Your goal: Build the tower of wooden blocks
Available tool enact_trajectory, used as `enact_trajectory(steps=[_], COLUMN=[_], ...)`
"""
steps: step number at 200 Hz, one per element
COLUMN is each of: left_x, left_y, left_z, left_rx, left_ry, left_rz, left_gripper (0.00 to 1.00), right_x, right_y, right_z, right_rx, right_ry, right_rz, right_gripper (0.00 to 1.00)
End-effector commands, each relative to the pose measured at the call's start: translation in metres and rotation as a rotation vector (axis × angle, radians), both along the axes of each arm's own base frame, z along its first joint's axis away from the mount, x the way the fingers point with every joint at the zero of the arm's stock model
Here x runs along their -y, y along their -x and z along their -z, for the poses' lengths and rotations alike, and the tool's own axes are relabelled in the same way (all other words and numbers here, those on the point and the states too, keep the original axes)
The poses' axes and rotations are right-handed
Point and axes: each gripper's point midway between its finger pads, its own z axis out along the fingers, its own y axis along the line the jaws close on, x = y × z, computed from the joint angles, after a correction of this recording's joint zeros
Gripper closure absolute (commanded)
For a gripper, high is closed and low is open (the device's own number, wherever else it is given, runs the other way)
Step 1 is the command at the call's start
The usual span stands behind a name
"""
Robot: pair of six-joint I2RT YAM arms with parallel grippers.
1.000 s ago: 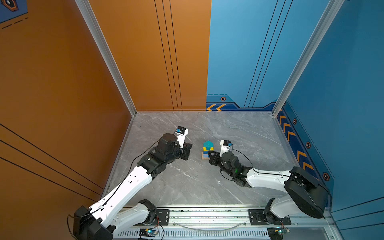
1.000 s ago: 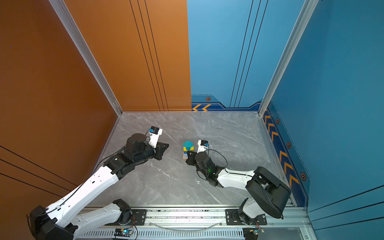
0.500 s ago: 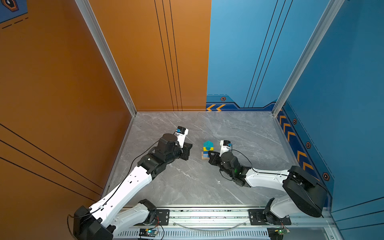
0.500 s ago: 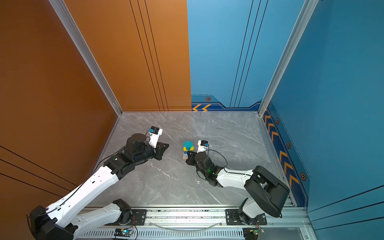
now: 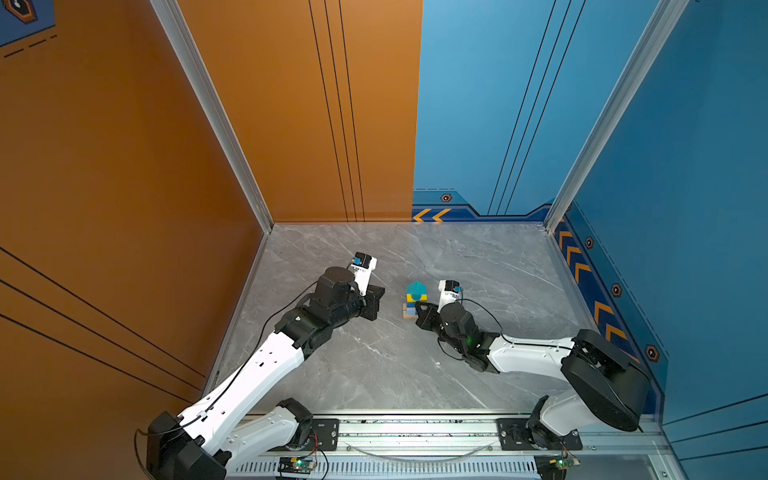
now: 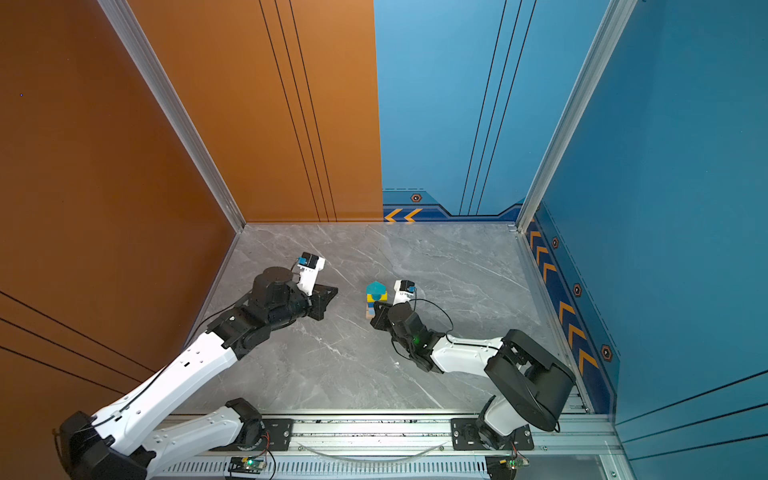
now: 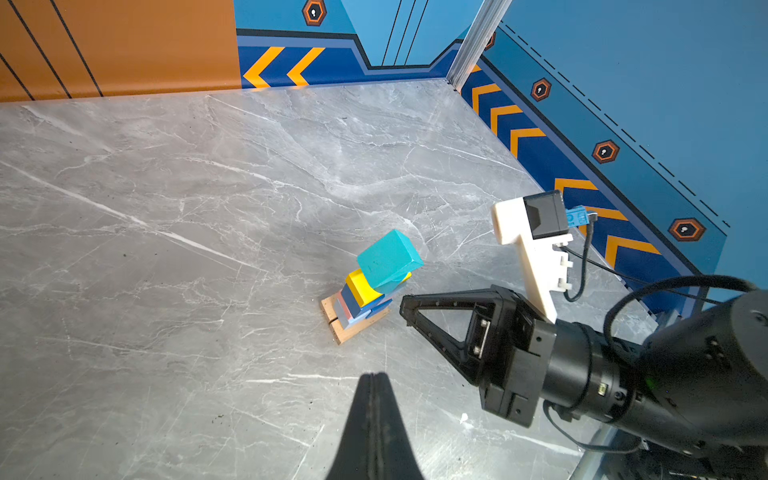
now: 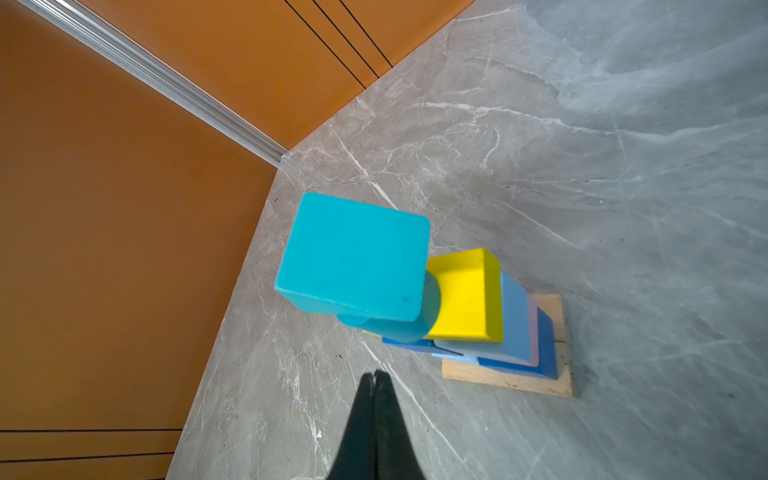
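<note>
Tower (image 5: pixel 415 300): stands on the grey marbled surface (image 5: pixel 374 374), near its middle, between the two arms. It shows in both top views (image 6: pixel 376 297) and in both wrist views.

Layers, read from the right wrist view:
- a tan plank (image 8: pixel 519 381) lies flat on the surface as the base
- a dark blue block (image 8: pixel 547 347) sits on the plank
- a thin pink slab (image 8: pixel 535 328) lies on that
- a light blue block (image 8: pixel 515 320) comes next
- a yellow block (image 8: pixel 465 295) rests above it
- a teal cylinder (image 8: pixel 405 326) stands on the yellow block
- a teal roof block (image 8: pixel 353 257) caps the stack

More blue pieces show at the far edge of the lower layers. Their number cannot be told.

Left hand (image 5: pixel 377 300): jaws pressed together, holding nothing. The left wrist view shows its two fingers (image 7: pixel 365 415) meeting in a single seam. It sits to the left of the tower in both top views, apart from it, pointing towards it.

Right hand (image 5: pixel 419 312): jaws likewise closed flat against each other and empty. The right wrist view shows its fingers (image 8: pixel 365 415) together. Its tip lies just beside the lower layers of the tower, on the side nearer the arm bases. From the left wrist view (image 7: pixel 405 305), whether it touches the blocks cannot be told.

All blocks in view are in the stack.
</note>
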Motion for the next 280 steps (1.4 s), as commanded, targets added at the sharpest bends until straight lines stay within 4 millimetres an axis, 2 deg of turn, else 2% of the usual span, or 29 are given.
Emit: enact_trajectory(steps=[1,280], left_x=[-0.0004,0.0036], left_y=[0.0015,0.0064], left_z=[-0.0015,-0.0044], left_rx=[0.017,0.02], left_ry=[0.006,0.01], left_rz=[0.019,0.047], left_gripper=[1.0,1.0], right_x=[-0.0011,0.0043], right_y=[-0.0091,-0.0153], right_z=[-0.0147,-0.0115], right_rx=[0.034,0.03], right_ry=[-0.035,-0.025], right_rz=[0.029,0.064], right_gripper=[1.0,1.0])
